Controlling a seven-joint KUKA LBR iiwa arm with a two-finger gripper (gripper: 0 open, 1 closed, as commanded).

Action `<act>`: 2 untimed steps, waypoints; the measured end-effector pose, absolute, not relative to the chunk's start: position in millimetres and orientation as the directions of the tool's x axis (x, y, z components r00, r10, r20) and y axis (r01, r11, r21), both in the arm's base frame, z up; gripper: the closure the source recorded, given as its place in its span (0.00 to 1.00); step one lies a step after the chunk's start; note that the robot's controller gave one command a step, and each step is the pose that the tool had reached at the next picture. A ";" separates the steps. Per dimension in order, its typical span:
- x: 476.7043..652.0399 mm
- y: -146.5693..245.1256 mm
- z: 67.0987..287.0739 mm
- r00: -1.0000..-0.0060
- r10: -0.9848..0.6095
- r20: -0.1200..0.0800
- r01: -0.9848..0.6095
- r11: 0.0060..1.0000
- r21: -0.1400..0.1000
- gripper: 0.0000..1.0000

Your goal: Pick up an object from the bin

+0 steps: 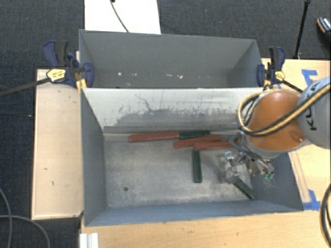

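Observation:
My gripper (234,168) is low in the bin's right part, close to the floor. Just below it, partly under it, lies a short dark green stick (245,190), slanting toward the front right. To its left another dark green stick (197,167) lies pointing front to back. A red-brown stick (202,144) lies crosswise just behind the gripper, its right end hidden by the arm.
Along the foot of the back wall lie a long red-brown stick (153,137) and a dark green stick (195,134), end to end. The arm's orange cover hangs over the bin's right wall. The left half of the floor is bare metal.

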State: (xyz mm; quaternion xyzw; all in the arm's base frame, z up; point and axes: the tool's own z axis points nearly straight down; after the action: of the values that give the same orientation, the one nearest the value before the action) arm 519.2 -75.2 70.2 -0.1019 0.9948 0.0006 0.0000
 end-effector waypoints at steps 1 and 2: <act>526.5 -26.7 140.6 -0.877 -0.480 -0.007 -0.480 0.877 -0.002 1.00; 525.5 -27.8 139.2 -0.880 -0.475 -0.003 -0.475 0.880 0.000 0.00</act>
State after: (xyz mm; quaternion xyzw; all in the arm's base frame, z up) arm 525.5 -27.8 139.2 -0.2447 0.9696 0.0004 0.0015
